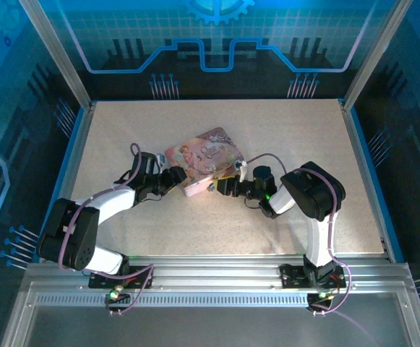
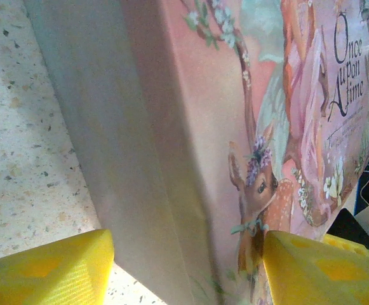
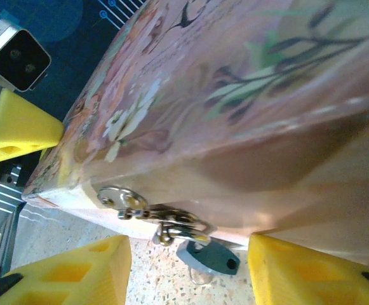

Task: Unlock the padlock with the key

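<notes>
The pink illustrated tin [image 1: 204, 159] sits tilted mid-table. The tiny padlock [image 3: 213, 257], with a dark bluish body and a silvery shackle, hangs from the metal hasp [image 3: 152, 213] on the tin's front wall, just above the table. A thin wire ring shows under it; I cannot make out a separate key. My right gripper [image 3: 189, 257] is open, with a yellow finger on each side of the padlock and neither touching it. My left gripper [image 2: 188, 267] is shut across the tin's [image 2: 171, 127] edge, one finger on the lid and the other by the bottom.
The speckled tabletop [image 1: 195, 224] is walled by blue rails left and right. The two arms meet at the tin's [image 3: 235, 95] near side, the grippers [image 1: 179, 176] [image 1: 222, 186] close together. The left gripper's yellow finger [image 3: 19, 127] shows past the tin in the right wrist view.
</notes>
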Robot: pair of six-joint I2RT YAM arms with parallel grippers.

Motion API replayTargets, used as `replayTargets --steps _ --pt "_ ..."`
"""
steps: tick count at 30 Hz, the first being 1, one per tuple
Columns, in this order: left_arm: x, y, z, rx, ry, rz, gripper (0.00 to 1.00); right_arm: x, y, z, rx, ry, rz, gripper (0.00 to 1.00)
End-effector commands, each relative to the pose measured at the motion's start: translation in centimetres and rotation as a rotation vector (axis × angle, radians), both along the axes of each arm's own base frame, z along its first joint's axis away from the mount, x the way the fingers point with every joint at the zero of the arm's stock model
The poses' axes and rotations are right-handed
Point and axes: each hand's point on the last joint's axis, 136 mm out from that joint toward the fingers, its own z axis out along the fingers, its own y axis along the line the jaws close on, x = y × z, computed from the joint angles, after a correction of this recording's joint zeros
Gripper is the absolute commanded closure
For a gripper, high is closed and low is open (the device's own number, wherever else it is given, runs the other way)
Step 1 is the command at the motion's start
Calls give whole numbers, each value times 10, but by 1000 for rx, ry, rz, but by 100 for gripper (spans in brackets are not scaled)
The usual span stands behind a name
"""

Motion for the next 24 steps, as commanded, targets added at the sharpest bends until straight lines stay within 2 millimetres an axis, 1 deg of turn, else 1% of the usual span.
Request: replayTargets --steps 1,14,19,24 --pt "-22 0 -30 37 128 -16 36 -1 10 12 40 -43 43 50" --pt "-21 -1 -30 32 130 -17 37 -3 13 15 48 -55 59 57" --pt "-21 -1 -31 33 133 -16 37 -7 13 12 49 -51 75 62" --pt "-21 -1 -31 33 134 -16 37 -6 13 8 39 -45 68 68"
